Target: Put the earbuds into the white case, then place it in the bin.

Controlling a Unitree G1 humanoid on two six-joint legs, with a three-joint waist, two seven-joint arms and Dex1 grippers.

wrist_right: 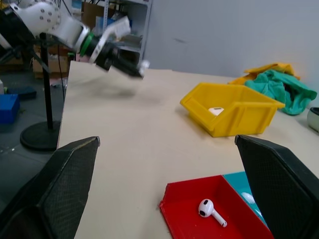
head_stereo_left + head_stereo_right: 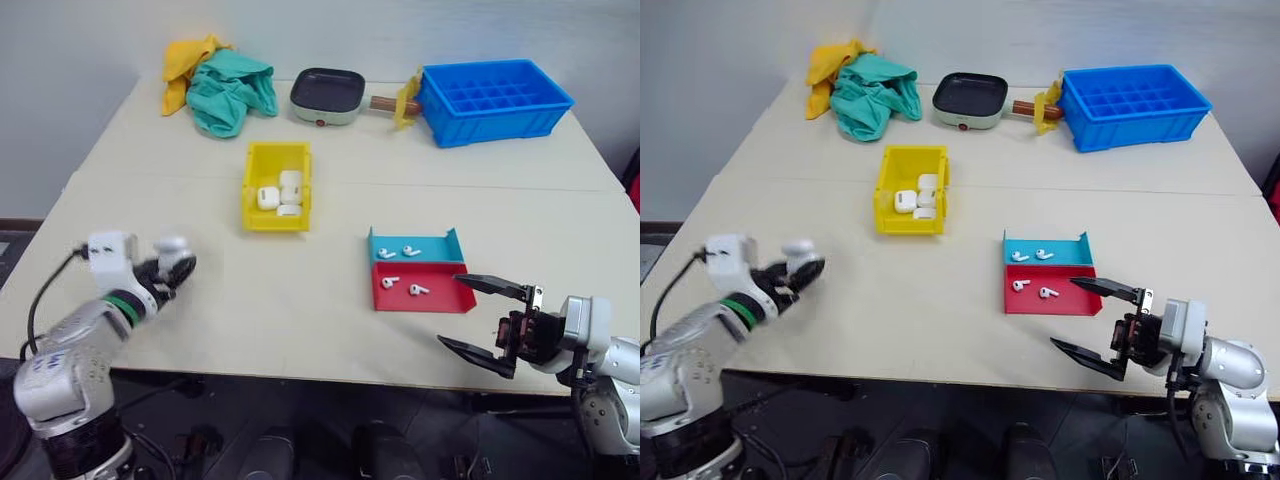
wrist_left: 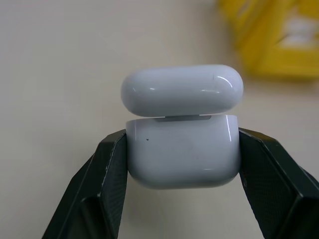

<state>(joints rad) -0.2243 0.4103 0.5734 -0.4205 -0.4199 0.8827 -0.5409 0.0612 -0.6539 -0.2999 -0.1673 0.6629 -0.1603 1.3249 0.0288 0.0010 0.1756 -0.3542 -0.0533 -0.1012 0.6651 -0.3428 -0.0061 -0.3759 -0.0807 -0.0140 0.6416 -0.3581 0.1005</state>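
With my left end effector (image 3: 182,164) clenched on the small glossy white rounded case (image 3: 182,149), I hold it clear of the pale counter (image 2: 300,320), its hinged lid tipped open above the body — the two black fingers (image 3: 107,174) press its sides. My right end effector (image 2: 490,320) hangs released, jaws wide, just beside the shallow red plastic tray (image 2: 420,290) and the teal tray (image 2: 412,245) that touches it. Two tiny glossy white earbuds with short stems (image 2: 404,286) lie in the red tray and two more in the teal one. Farther off stands the small bright yellow open-top plastic bin (image 2: 277,187), which already holds several white cases.

As I judge it, the case is picked up and the loading step has yet to start. Next I need the right end effector to pinch one earbud from the red tray and bring it to the open case — a fine grasp on a slick little part, and the stem must meet its socket squarely. The bin comes only after the case is filled.
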